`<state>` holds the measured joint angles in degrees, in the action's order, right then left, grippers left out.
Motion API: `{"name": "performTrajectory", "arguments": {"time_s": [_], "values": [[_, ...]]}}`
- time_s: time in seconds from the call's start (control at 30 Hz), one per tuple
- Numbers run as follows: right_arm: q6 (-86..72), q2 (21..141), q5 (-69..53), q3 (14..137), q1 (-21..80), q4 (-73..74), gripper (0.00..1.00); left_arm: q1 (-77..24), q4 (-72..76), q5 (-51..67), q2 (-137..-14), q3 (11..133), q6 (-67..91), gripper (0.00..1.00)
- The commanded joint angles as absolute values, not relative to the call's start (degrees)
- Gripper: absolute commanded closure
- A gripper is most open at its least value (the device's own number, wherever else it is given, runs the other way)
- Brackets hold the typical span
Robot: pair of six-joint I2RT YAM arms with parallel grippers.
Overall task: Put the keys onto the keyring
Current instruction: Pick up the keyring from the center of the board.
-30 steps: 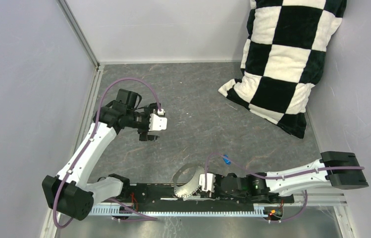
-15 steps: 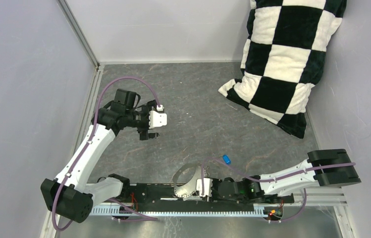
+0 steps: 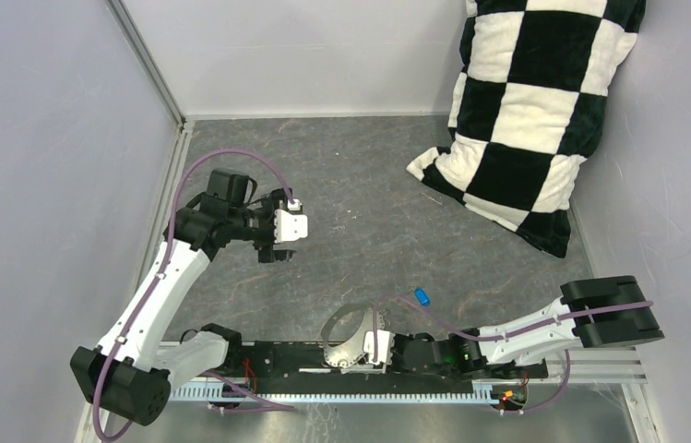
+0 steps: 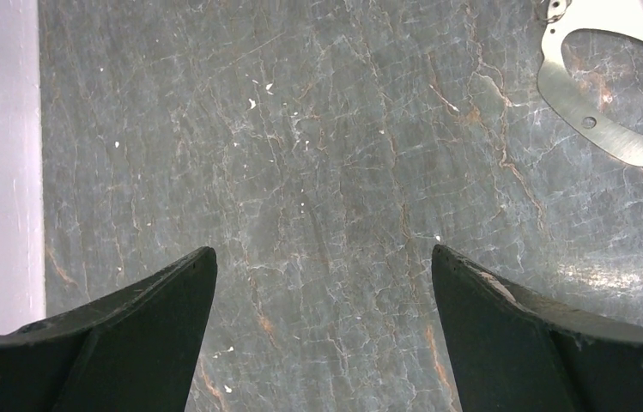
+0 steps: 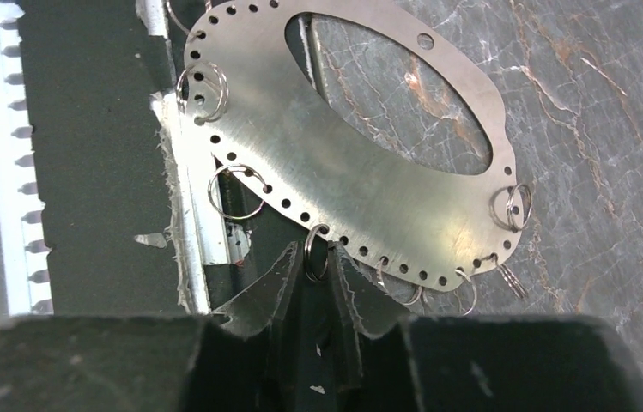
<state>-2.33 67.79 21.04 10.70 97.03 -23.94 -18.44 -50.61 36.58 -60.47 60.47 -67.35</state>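
pinching the keyring (image 5: 308,243), right gripper (image 5: 318,273) sits near blue key (image 3: 422,296); left gripper (image 4: 322,251) spread, empty.

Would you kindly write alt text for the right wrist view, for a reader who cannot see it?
The right claw is shut on a small split ring hooked through the perforated rim of a flat silvery oval plate. More rings hang from other holes; the plate lies partly on a grey marbled table.

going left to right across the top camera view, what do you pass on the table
left gripper → metal plate → blue key → checkered pillow. The right gripper, pinching a small ring on the plate's edge, overlaps the plate, so it is left out.
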Motion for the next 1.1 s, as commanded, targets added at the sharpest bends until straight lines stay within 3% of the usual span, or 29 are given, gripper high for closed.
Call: {"name": "performTrajectory", "arguments": {"time_s": [0.0,0.13,0.37,0.73,0.8,0.97,1.07], "values": [[-3.32,68.03,25.73,10.70,97.33,-26.10,0.82,-18.37,-49.47,39.51,-58.98,60.91,-67.13,0.00],[-2.99,66.62,27.62,11.15,97.25,-25.61,0.99,-18.37,-51.32,42.36,-57.90,60.07,-70.19,0.00],[3.78,62.16,28.38,16.05,96.50,-23.02,1.00,-19.47,-57.32,55.63,-53.89,55.82,-79.59,0.00],[15.55,63.69,14.92,38.27,87.74,-13.23,1.00,-25.37,-56.29,63.16,-51.60,52.91,-65.74,0.01],[16.27,65.66,11.60,42.65,86.31,-10.41,1.00,-25.41,-55.88,63.43,-51.07,52.95,-63.08,0.07],[16.35,69.24,7.18,50.54,83.23,-3.75,0.99,-25.40,-55.78,62.85,-49.12,54.01,-61.02,0.37],[16.33,70.08,6.58,53.17,82.25,-0.29,1.00,-25.43,-55.96,61.14,-47.51,54.23,-61.03,0.42]]}}
